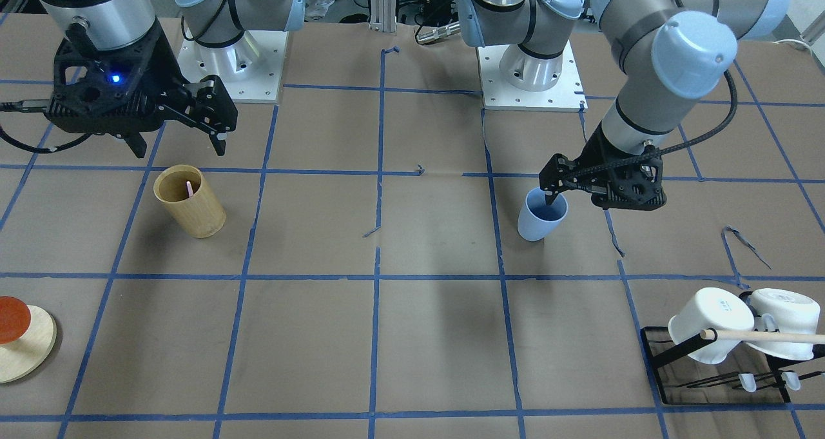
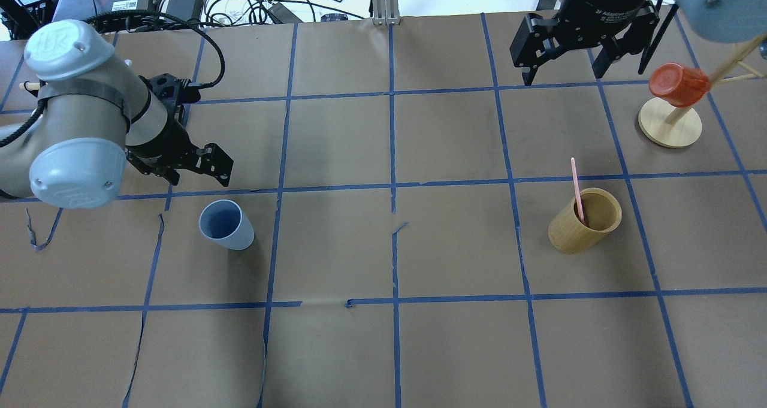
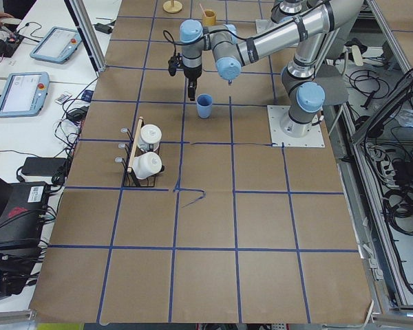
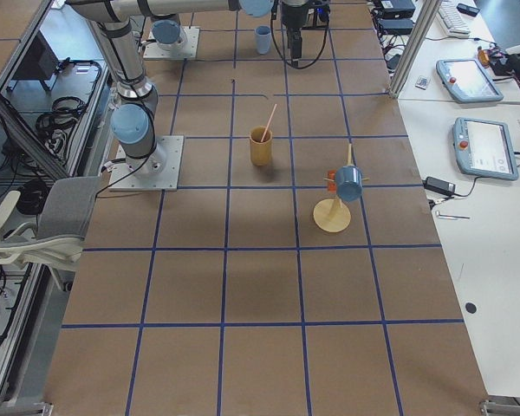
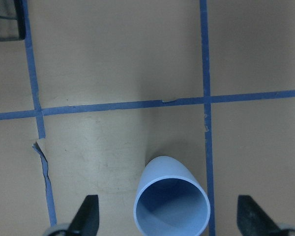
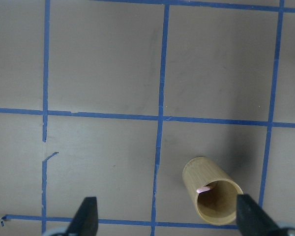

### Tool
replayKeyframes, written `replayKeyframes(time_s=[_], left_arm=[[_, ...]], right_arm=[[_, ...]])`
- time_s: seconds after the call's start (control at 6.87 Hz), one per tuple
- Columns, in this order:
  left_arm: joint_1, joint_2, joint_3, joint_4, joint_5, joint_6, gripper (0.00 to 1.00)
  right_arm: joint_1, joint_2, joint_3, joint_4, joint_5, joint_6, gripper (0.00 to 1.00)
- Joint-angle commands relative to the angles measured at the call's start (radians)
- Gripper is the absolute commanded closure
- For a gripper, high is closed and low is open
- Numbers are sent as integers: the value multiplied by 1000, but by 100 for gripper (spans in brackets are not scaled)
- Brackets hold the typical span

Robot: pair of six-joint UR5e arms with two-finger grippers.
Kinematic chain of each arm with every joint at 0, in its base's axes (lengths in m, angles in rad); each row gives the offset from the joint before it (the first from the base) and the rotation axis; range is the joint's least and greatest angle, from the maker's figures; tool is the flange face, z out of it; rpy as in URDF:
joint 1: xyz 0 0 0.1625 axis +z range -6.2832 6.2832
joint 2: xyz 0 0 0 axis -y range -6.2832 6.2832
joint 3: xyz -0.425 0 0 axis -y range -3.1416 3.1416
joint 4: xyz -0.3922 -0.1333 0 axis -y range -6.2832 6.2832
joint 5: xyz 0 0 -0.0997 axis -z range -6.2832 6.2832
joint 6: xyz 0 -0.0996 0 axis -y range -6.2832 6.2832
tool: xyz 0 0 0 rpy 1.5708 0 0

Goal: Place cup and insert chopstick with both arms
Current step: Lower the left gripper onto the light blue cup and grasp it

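The light-blue cup (image 2: 226,224) stands upright on the table on the left side, and also shows in the front view (image 1: 542,214). My left gripper (image 5: 169,222) is open just above it, with the cup (image 5: 171,204) still below its spread fingers (image 5: 88,216) and not touched. One pale-pink chopstick (image 2: 575,183) leans inside the tan bamboo cylinder (image 2: 584,222) on the right side. My right gripper (image 2: 563,69) is open and empty, raised well behind the cylinder (image 6: 211,194).
A black rack with two white mugs (image 1: 712,323) and a long wooden dowel (image 1: 767,337) stands beyond the left arm. A round wooden stand (image 2: 669,123) holding a red cup (image 2: 677,84) sits at the far right.
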Motion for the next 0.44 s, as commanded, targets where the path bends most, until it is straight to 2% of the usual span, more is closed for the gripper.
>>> replayKeyframes(time_s=[0.0, 0.29], left_arm=[[24, -31, -56, 17, 8, 34, 0], [56, -31, -69, 10, 8, 43, 0]], right_arm=[[0, 0, 1, 0, -1, 0, 0], [2, 0, 1, 0, 0, 0, 0]])
